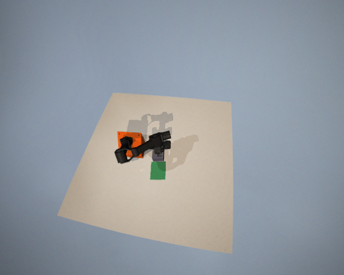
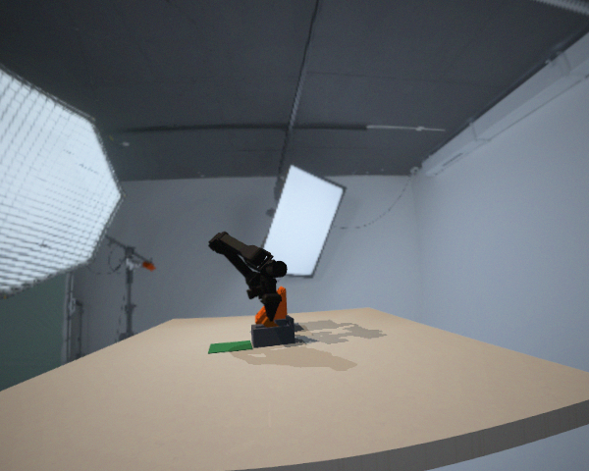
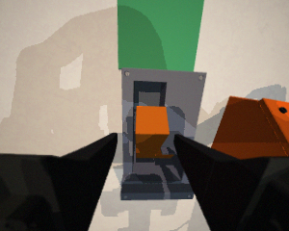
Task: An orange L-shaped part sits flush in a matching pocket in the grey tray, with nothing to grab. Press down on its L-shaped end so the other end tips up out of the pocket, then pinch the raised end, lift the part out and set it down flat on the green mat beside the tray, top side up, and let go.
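Observation:
The orange part (image 3: pixel 152 120) sits tilted in the pocket of the grey tray (image 1: pixel 158 158) (image 2: pixel 273 337) (image 3: pixel 190 93), with one end raised toward the wrist camera. Dark pocket floor shows at the pocket's mat-side end and at its opposite end. My gripper (image 2: pixel 271 318) (image 3: pixel 145 138) is open and points down over the tray. In the wrist view its fingertips stand on either side of the part, with visible gaps and no grip. In the top view the arm hides the part. The green mat (image 1: pixel 155 175) (image 2: pixel 229 347) (image 3: pixel 185 29) lies flat and bare beside the tray.
The orange arm base (image 1: pixel 138 137) (image 2: pixel 283 299) (image 3: pixel 243 125) stands close to one long side of the tray. The tray and mat rest on the beige table (image 1: pixel 192 201) (image 2: pixel 411 385). Arm shadows cross the tray and part of the mat.

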Controlling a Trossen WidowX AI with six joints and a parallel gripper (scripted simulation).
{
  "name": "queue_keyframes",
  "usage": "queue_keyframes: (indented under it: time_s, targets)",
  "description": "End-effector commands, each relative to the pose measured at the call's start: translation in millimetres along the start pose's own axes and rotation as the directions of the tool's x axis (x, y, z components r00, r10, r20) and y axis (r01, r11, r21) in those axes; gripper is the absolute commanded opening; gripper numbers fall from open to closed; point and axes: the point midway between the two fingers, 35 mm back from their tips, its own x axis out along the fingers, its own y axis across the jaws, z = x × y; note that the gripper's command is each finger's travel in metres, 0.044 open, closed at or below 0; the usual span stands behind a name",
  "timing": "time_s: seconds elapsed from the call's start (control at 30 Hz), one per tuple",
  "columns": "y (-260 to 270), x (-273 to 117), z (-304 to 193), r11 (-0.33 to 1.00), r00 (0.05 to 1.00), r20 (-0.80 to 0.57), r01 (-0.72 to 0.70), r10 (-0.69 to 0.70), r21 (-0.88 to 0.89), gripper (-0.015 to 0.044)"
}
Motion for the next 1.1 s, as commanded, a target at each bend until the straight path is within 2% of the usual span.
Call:
queue_keyframes:
  time_s: [0.0, 0.33, 0.47, 0.83, 0.97, 1.07]
  targets:
    - [-2, 7, 1, 1.0, 1.0, 0.005, 0.006, -0.006, -0.007, 0.028]
    - [-3, 21, 1, 1.0, 1.0, 0.008, 0.007, -0.007, -0.006, 0.028]
    - [-1, 17, 1, 1.0, 1.0, 0.003, 0.002, -0.002, 0.0, 0.0175]
    - [-1, 17, 1, 1.0, 1.0, 0.003, 0.002, -0.002, 0.0, 0.0102]
    - [-1, 17, 1, 1.0, 1.0, 0.003, 0.002, -0.002, 0.0, 0.0]
    - [-1, 17, 1, 1.0, 1.0, 0.003, 0.002, -0.002, 0.0, 0.0]
